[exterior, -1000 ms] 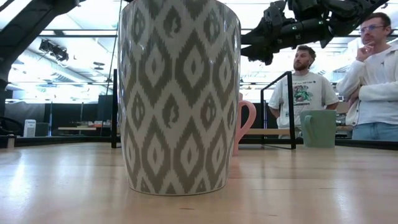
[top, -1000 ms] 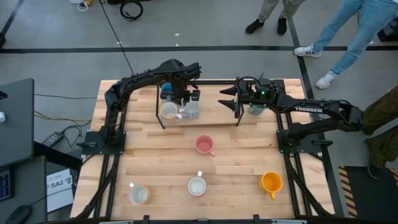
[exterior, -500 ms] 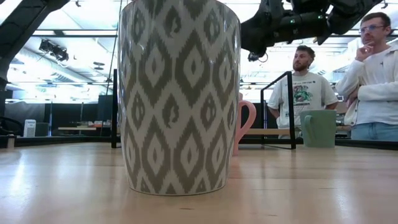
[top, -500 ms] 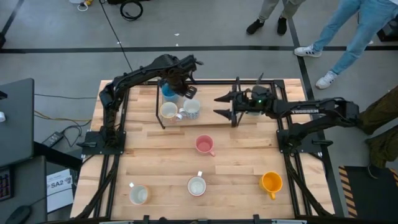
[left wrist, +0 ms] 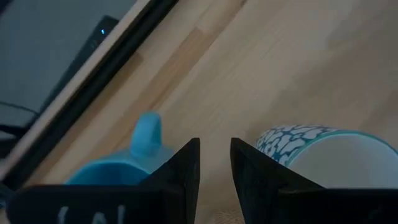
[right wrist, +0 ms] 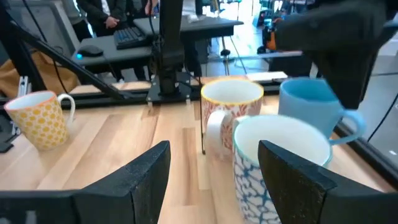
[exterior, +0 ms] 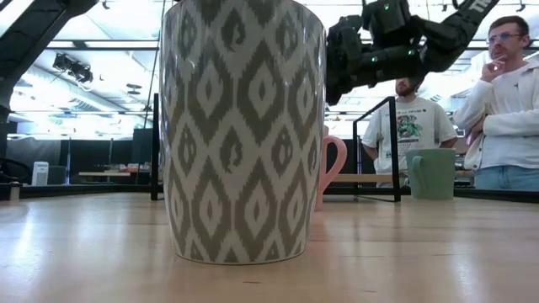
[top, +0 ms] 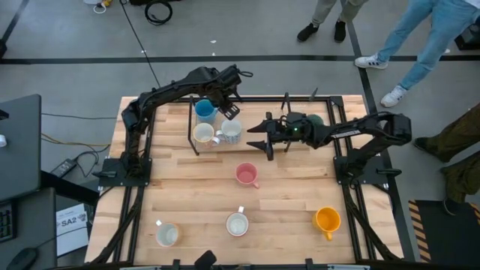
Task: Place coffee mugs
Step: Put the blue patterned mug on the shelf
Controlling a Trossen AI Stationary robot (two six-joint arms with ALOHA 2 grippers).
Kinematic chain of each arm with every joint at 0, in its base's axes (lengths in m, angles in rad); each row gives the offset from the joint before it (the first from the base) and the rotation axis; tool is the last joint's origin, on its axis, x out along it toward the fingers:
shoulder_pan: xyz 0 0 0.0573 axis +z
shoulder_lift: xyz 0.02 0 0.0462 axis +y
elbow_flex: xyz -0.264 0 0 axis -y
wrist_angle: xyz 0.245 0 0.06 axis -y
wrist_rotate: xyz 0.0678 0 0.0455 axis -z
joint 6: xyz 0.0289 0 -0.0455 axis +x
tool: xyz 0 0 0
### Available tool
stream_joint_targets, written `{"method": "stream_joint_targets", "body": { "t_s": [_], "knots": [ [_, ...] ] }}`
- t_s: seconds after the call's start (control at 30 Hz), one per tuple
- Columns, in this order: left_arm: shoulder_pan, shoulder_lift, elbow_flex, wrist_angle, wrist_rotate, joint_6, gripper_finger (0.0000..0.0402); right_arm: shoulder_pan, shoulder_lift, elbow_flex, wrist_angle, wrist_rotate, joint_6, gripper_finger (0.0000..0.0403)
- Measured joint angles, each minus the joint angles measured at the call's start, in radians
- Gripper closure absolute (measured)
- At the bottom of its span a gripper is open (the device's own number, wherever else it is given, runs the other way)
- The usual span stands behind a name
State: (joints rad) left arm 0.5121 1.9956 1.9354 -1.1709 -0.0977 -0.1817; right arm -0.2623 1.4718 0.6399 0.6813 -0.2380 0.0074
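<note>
High view: going left to right, a dark desk [top: 19, 146] stands off the bench's left side, with cables on the grey floor beside it. On the wooden bench [top: 285, 202] the far left holds a cluster of three coffee mugs: a blue mug [top: 204, 110] farthest, a cream mug [top: 203, 133] just nearer, and a blue-and-white patterned mug [top: 231, 130] touching its right side. The left pincer [top: 228, 105] hangs just above this cluster, between the blue and patterned mugs, its fingers a narrow gap apart and gripping nothing. A thin black frame [top: 192, 124] rises beside the cluster. Right of it the right pincer [top: 259, 139] hovers with its fingers spread wide and empty, pointing toward the patterned mug; the right arm hides most of a dark green mug [top: 316, 119] behind it. A pink mug [top: 246, 175] sits mid-bench, apart from the rest. Along the near edge stand a pale mug [top: 166, 235], a grey-and-white diamond-patterned mug [top: 238, 223] and, at the right, an orange mug [top: 327, 220]. In the low view that diamond-patterned mug fills the foreground and blocks much of the bench. Beyond the far edge, people's legs [top: 420, 45] stand on the floor.
</note>
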Motion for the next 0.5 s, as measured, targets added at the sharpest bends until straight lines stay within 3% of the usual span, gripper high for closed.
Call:
{"method": "stream_joint_targets", "body": {
  "t_s": [0.3, 0.5],
  "knots": [
    [-0.001, 0.002, 0.000, 0.008, -0.007, 0.040, 0.0306, 0.002, 0.104, 0.059, 0.010, -0.075, 0.052, 0.0182],
    [0.000, 0.002, 0.000, 0.009, -0.008, 0.097, 0.0306, 0.020, 0.116, 0.231, -0.283, -0.029, -0.002, 0.0250]
  ]
}}
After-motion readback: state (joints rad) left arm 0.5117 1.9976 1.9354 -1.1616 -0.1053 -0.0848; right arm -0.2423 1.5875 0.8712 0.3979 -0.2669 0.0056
